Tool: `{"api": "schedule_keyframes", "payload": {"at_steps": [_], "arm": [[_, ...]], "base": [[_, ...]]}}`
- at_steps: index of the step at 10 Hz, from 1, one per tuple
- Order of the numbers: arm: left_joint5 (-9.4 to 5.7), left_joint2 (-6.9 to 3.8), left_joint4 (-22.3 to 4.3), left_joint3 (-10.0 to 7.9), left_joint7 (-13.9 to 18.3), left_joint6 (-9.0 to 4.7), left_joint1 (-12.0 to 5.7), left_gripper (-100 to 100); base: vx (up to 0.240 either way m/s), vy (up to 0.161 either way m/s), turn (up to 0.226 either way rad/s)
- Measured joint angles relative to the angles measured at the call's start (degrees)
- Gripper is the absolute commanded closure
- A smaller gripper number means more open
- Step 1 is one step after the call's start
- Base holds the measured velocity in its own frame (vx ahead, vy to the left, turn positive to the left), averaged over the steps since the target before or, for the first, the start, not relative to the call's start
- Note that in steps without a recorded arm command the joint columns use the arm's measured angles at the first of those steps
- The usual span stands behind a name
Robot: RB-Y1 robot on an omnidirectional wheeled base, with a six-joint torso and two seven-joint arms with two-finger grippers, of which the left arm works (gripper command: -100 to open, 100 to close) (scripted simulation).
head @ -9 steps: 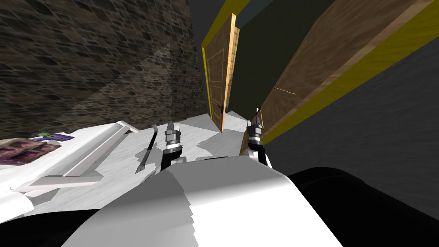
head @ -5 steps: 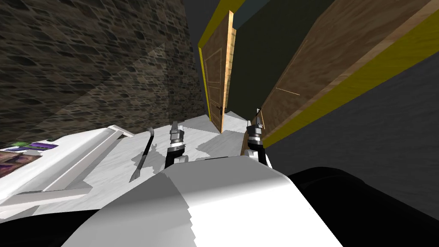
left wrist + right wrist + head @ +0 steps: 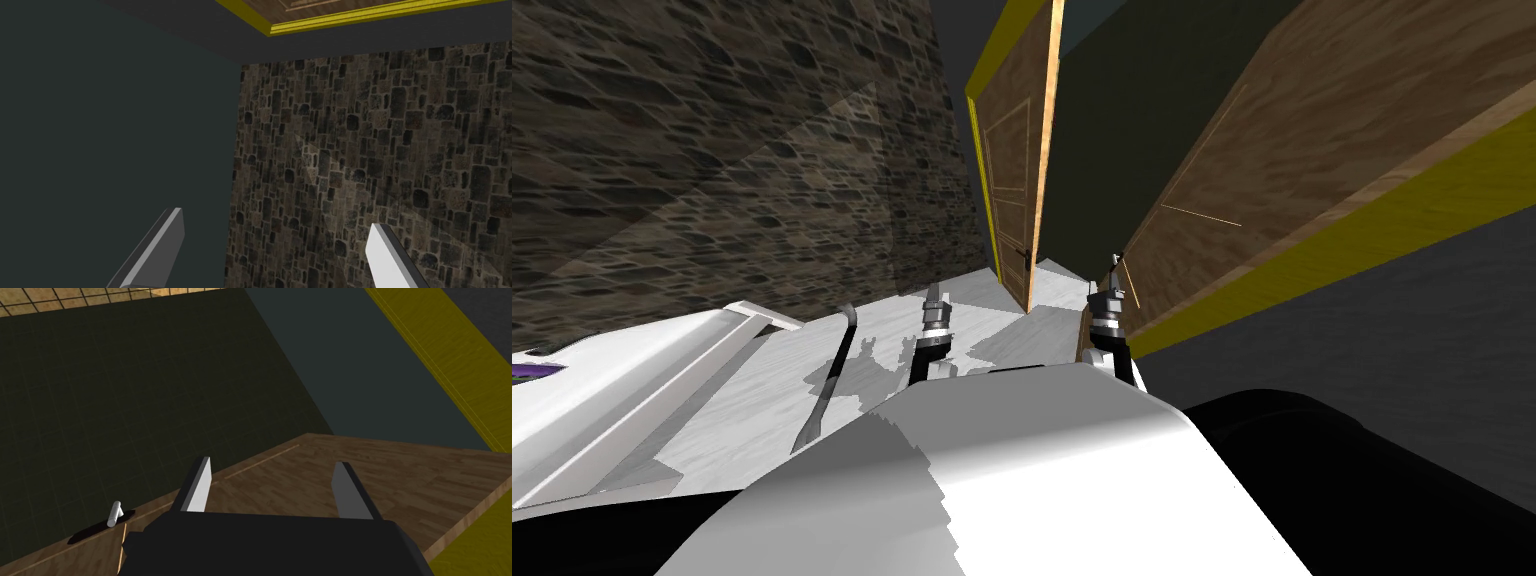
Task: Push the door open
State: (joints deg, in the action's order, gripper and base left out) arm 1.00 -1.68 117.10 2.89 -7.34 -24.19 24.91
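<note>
Vs 0.9 s ago the robot has edged fwd: white slab-like furniture (image 3: 632,350) slides off left, brown wooden door leaf (image 3: 1272,170) looms nearer, so the push is judged under way. Left gripper (image 3: 935,292) spread, idle near dark stone wall (image 3: 712,150). Pale marbled floor (image 3: 762,390). Right gripper (image 3: 272,460) spread, prob. touching the door, by yellow frame (image 3: 1362,225).

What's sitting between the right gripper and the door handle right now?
Nothing in the way. In the right wrist view, a bare strip of the wooden door runs from the open right gripper to the small grey handle at its edge.
</note>
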Motion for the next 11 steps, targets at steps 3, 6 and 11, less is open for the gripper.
{"api": "schedule_keyframes", "payload": {"at_steps": [3, 6, 11], "arm": [[-0.85, -0.78, -3.88, 1.18, 0.27, 0.02, -2.86, -100], [-1.56, -1.31, -6.71, 2.51, 0.43, 0.22, -4.78, -100], [-2.88, -2.17, -12.39, 4.48, 0.8, 0.25, -8.79, -100]], "base": [[0.117, 0.064, -0.097], [0.092, 0.068, -0.08], [0.088, 0.062, -0.09]]}}
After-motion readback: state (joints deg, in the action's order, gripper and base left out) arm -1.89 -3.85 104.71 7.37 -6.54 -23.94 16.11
